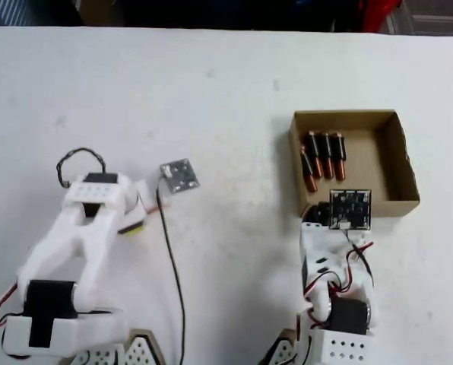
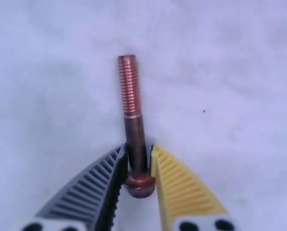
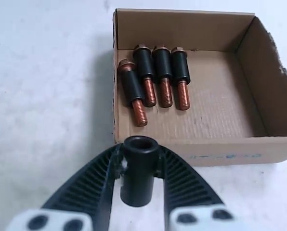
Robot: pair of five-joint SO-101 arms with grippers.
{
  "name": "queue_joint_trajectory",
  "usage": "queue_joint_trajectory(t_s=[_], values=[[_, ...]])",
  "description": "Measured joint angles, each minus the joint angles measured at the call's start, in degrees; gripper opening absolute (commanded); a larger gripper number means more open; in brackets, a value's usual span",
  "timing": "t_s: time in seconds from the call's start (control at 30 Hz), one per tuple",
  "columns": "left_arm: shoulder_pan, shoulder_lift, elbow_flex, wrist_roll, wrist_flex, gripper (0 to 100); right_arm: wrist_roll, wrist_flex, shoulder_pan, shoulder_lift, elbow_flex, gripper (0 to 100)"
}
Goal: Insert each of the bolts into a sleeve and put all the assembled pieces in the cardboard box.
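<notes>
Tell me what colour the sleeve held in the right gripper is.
Black. The sleeve shows best in the right wrist view.

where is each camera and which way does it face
High view: above the table, looking down; both arms show.
Left wrist view: on the left arm, facing the table; its fingers shut on a bolt.
Right wrist view: on the right arm, facing the cardboard box; its fingers shut on a sleeve.
Shared: the box with four assembled pieces, in high and right wrist views.
</notes>
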Motion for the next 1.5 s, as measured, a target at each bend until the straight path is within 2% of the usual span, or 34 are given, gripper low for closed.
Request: queue_joint_trajectory(t_s=[0.17,0.37,0.43,0.6,0.77,0.97,1.1,1.5], values=[[0.0,0.1,0.0,-1.0,-0.1,2,0.0,0.0,0.0,0.0,0.0,3.5],[0.0,0.1,0.1,-1.8,-4.5,2,0.0,0.0,0.0,0.0,0.0,3.5],[0.0,0.1,0.1,-5.0,-4.8,2,0.0,0.0,0.0,0.0,0.0,3.5],[0.0,0.1,0.1,-18.6,-4.7,2,0.0,0.0,0.0,0.0,0.0,3.5],[0.0,0.1,0.1,-23.6,-1.8,2,0.0,0.0,0.0,0.0,0.0,3.5],[0.0,0.1,0.1,-24.2,-1.3,13,0.0,0.0,0.0,0.0,0.0,3.5],[0.0,0.1,0.1,-24.0,-1.3,13,0.0,0.0,0.0,0.0,0.0,3.5],[0.0,0.1,-5.5,-16.8,-1.2,13,0.0,0.0,0.0,0.0,0.0,3.5]])
